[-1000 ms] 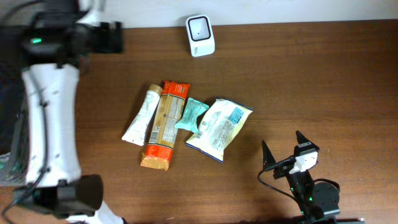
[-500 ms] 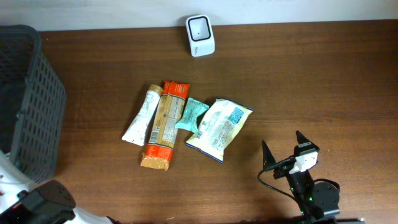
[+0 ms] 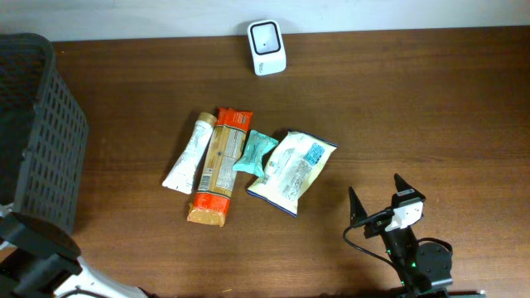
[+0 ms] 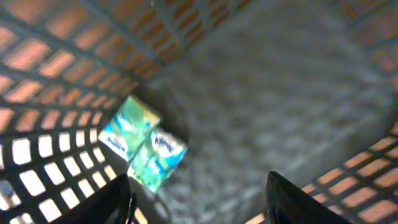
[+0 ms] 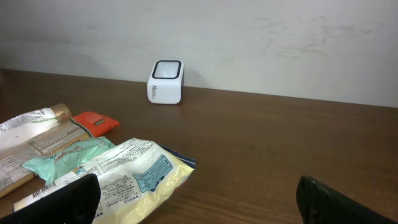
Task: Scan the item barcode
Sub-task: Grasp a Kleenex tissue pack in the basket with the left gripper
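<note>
Several packaged items lie mid-table: a white tube point(image 3: 186, 153), a tan bar pack with orange ends point(image 3: 217, 165), a teal packet point(image 3: 254, 153) and a white-yellow bag point(image 3: 291, 170). I can make out a barcode on the tan bar pack. The white scanner point(image 3: 267, 36) stands at the far edge. My right gripper point(image 3: 377, 199) rests open near the bag point(image 5: 124, 177), facing the scanner point(image 5: 166, 81). My left gripper point(image 4: 202, 205) hangs open over the black basket floor point(image 4: 261, 106), where two teal-green packets point(image 4: 143, 143) lie. Nothing sits between its fingers.
The black mesh basket point(image 3: 41, 124) fills the table's left side. My left arm point(image 3: 37, 248) shows at the lower left corner. A pale wall point(image 5: 249, 37) rises behind the scanner.
My left arm has drawn back from above the basket toward the lower left corner, uncovering the basket. The right arm and the items on the table have not moved.
</note>
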You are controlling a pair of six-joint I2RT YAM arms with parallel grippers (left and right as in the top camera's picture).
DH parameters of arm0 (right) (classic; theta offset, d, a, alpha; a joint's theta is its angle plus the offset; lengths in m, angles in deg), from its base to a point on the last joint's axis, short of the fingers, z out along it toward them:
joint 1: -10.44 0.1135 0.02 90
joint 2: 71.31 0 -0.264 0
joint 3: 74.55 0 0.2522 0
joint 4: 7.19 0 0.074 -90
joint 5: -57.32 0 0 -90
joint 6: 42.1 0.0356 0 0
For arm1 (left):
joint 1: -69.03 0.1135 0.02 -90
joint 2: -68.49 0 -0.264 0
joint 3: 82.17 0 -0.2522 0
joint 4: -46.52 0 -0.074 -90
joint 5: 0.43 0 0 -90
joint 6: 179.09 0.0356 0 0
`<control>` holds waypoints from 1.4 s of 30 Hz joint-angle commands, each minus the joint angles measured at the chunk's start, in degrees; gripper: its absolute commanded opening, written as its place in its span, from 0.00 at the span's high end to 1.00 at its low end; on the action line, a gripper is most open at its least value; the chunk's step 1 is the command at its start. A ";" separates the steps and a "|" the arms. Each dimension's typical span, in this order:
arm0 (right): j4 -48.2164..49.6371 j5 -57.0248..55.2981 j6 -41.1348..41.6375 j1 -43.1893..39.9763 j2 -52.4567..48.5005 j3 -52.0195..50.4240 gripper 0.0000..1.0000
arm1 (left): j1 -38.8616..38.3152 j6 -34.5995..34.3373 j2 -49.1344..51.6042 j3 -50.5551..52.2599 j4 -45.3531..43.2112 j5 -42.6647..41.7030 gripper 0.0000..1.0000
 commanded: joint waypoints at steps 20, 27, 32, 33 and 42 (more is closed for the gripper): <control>-0.24 -0.31 0.17 -0.44 0.28 -0.31 0.01 | 3.89 6.62 6.38 25.79 -19.08 8.72 0.34; -0.24 -0.31 0.17 -0.44 0.28 -0.31 0.01 | 3.89 8.37 10.14 25.83 -19.21 9.20 0.77; -0.24 -0.31 0.17 -0.44 0.28 -0.31 0.02 | 3.82 8.31 9.94 25.18 -18.62 10.12 1.00; -0.24 -0.31 0.17 -0.44 0.28 -0.31 0.01 | 3.74 8.28 9.75 24.70 -18.10 9.66 1.00; -0.24 -0.31 0.17 -0.44 0.28 -0.31 0.01 | -3.13 7.23 -4.31 3.21 -8.22 0.63 1.00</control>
